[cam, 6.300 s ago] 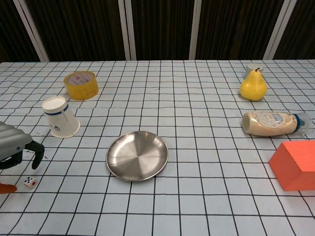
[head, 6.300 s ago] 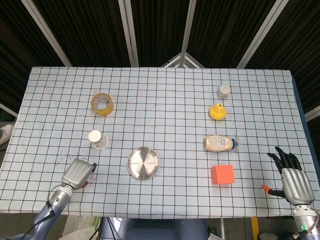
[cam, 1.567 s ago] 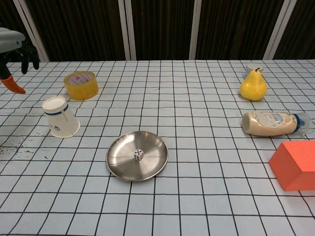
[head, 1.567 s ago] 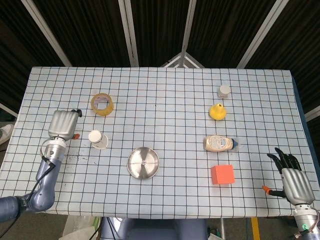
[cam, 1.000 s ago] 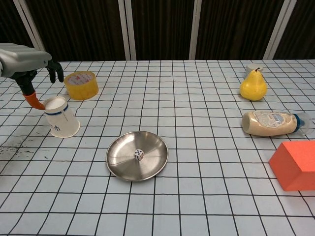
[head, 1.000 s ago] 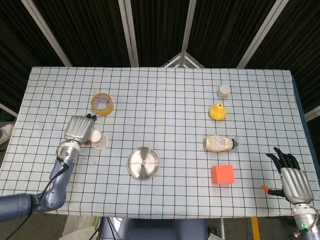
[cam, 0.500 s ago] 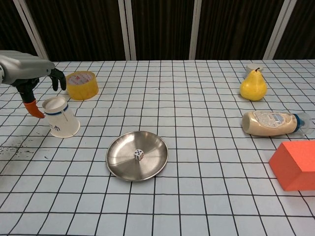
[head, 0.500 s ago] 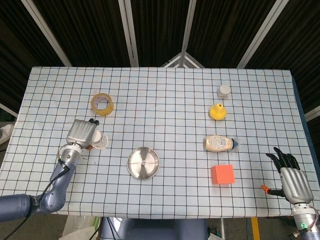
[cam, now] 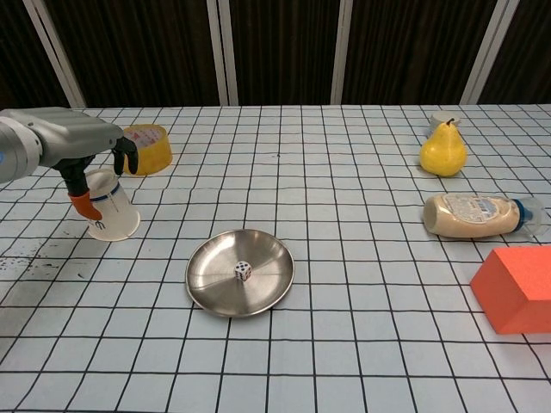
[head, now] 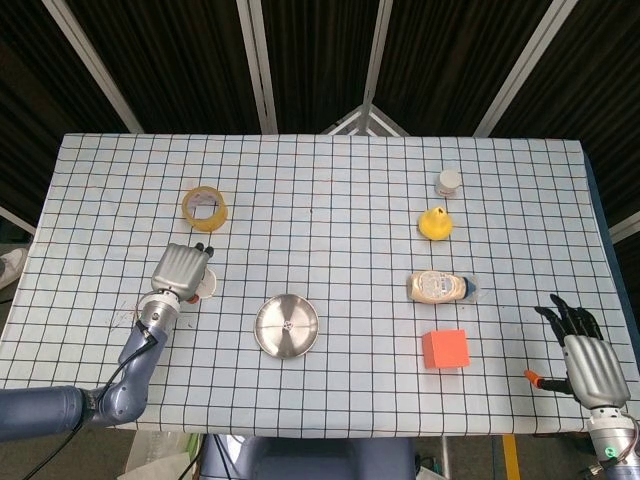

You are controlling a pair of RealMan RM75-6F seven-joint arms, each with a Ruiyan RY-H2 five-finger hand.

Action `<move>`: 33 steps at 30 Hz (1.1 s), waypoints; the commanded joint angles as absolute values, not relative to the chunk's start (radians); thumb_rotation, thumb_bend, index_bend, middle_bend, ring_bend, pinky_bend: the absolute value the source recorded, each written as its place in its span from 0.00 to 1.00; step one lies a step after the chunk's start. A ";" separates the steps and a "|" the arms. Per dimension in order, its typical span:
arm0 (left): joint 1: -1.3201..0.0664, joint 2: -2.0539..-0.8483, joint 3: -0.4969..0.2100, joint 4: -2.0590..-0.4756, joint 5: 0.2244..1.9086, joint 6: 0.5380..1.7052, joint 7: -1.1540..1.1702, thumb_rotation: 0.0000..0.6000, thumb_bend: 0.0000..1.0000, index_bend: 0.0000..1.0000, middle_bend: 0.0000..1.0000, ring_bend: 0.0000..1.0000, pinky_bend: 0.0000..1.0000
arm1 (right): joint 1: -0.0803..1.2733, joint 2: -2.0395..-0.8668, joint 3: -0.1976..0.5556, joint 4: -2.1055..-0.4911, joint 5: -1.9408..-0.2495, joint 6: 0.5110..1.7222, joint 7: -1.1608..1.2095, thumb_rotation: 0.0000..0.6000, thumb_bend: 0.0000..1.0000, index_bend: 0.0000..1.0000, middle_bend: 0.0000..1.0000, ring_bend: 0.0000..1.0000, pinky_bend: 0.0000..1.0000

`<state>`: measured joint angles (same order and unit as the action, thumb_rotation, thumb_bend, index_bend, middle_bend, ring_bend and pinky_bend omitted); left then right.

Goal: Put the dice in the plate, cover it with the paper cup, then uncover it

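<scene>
A white dice (cam: pixel 244 271) lies near the middle of the round steel plate (cam: pixel 207 288), which sits on the checked cloth of the desk (cam: pixel 344 361), toward its near edge; in the head view the dice (head: pixel 287 323) shows as a small pale speck in the plate (head: pixel 268 338).

To the left of the plate stands the paper cup (cam: pixel 112 211), upside down, its wide mouth on the cloth and its narrow base up, with a blue band and small print on its white wall. The left hand (cam: pixel 82 142) is over the top of the cup, its silver back turned up. Its dark fingers (cam: pixel 127 157) curl down on the far side of the cup and an orange-tipped finger reaches down the near-left side, so the cup's top sits between them; whether they press on the wall or only bracket it cannot be told. In the head view the left hand (head: pixel 181 269) hides most of the paper cup (head: pixel 209 285).

The right hand (head: pixel 583 360) is held above the near right corner of the desk, well apart from everything, its dark fingers (head: pixel 570 320) spread and holding nothing.

A roll of yellow tape (cam: pixel 146 146) lies just behind the left hand. On the right side are a yellow pear (cam: pixel 443 151), a squeeze bottle (cam: pixel 473 215) lying on its side, and an orange block (cam: pixel 516 288).
</scene>
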<state>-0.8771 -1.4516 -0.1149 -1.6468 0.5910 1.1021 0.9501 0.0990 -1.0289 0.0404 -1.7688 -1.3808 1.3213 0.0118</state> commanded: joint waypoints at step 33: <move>-0.893 -1.418 -0.093 -1.656 0.567 1.111 0.942 1.00 0.27 0.41 0.43 0.72 0.86 | 0.097 -1.023 0.037 -1.771 -1.377 1.319 0.020 1.00 0.14 0.19 0.03 0.10 0.00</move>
<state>-0.8933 -1.4177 -0.0930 -1.6567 0.5670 1.1112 0.9422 0.0969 -1.0229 0.0373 -1.7712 -1.3770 1.3186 0.0202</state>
